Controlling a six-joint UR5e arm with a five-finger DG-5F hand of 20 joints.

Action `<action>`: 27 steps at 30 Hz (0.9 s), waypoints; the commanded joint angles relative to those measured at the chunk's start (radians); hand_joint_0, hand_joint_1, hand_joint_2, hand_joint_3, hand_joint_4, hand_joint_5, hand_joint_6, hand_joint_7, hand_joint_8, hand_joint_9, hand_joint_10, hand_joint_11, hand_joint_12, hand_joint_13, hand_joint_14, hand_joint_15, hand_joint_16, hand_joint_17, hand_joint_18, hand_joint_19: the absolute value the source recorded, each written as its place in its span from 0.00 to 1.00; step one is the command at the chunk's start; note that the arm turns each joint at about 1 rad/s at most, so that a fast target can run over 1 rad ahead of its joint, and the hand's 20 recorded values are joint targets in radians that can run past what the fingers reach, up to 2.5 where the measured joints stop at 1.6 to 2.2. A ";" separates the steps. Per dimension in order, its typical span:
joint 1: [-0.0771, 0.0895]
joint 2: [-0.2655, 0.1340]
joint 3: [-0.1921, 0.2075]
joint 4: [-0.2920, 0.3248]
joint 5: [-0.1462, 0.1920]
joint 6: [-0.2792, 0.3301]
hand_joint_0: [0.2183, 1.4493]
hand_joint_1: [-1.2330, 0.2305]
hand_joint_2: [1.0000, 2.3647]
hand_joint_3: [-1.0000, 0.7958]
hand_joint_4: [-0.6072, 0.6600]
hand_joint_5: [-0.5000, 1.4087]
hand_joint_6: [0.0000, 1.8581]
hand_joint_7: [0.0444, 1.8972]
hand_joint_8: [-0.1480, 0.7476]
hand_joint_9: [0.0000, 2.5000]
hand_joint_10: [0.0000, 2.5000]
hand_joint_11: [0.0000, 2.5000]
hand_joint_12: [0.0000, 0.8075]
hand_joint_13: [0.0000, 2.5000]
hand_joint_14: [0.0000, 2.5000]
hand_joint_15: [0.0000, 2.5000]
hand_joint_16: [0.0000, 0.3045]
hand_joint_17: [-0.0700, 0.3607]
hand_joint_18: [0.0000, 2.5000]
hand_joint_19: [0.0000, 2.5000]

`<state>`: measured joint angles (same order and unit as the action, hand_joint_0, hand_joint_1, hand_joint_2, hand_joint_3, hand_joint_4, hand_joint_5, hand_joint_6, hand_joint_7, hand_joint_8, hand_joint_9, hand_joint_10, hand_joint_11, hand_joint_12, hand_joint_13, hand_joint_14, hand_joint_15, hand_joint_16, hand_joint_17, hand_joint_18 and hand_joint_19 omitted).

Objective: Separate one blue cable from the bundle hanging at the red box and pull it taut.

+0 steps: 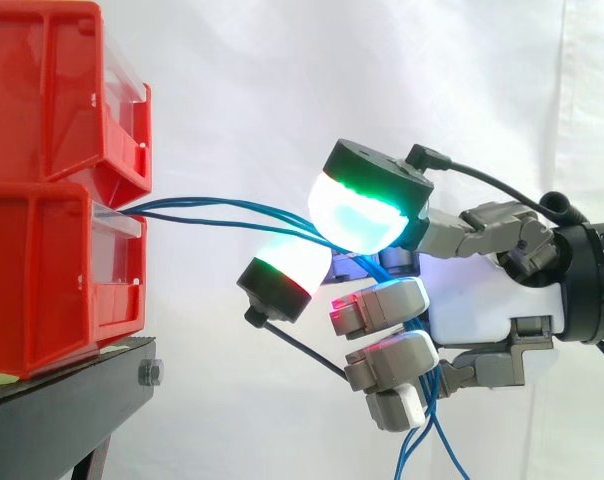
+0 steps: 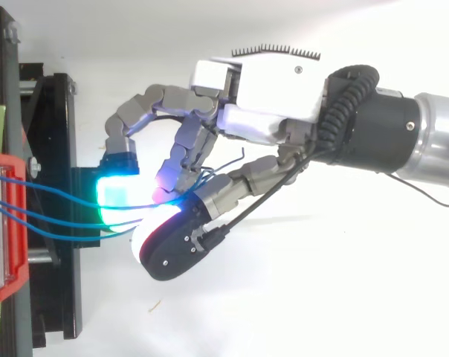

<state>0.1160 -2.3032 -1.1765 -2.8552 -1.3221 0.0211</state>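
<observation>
Hand (image 1: 482, 300) curled on blue cables (image 1: 212, 212) right of the red bins (image 1: 42, 280).
Two red bins are stacked on the black stand (image 1: 72, 395) at the left, white curtain (image 1: 282, 80) behind. Blue cables come out at the front of the lower bin, just under the upper one, and run almost level to the right into the hand. In the top view three strands fan from the bin and meet between two glowing fingertips (image 2: 117, 197), one green-cyan and one white-red. Fingers are curled round the strands and pinch them, more than one. Past the palm the cables drop and hang loose below the hand. The hand is well apart from the bins.
</observation>
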 commanded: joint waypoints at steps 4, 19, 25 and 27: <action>0.002 -0.001 0.000 -0.001 0.001 0.000 0.19 0.21 0.00 0.28 0.47 0.18 0.47 0.51 0.46 0.50 0.06 0.62 0.46 0.48 0.01 0.55 0.18 0.45 0.41 0.34; 0.002 0.001 0.000 0.000 0.001 0.000 0.24 0.33 0.00 0.28 0.45 0.19 0.46 0.53 0.43 0.51 0.00 0.66 0.43 0.48 0.01 0.55 0.17 0.43 0.39 0.36; 0.004 -0.001 0.000 0.000 0.001 0.000 0.29 0.29 0.00 0.31 0.44 0.19 0.45 0.55 0.40 0.51 0.00 0.66 0.40 0.47 0.01 0.56 0.16 0.41 0.38 0.36; 0.004 0.001 0.000 0.000 0.000 0.000 0.31 0.28 0.00 0.33 0.43 0.19 0.45 0.57 0.41 0.51 0.00 0.66 0.40 0.47 0.01 0.56 0.16 0.41 0.38 0.36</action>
<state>0.1188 -2.3034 -1.1765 -2.8547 -1.3212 0.0215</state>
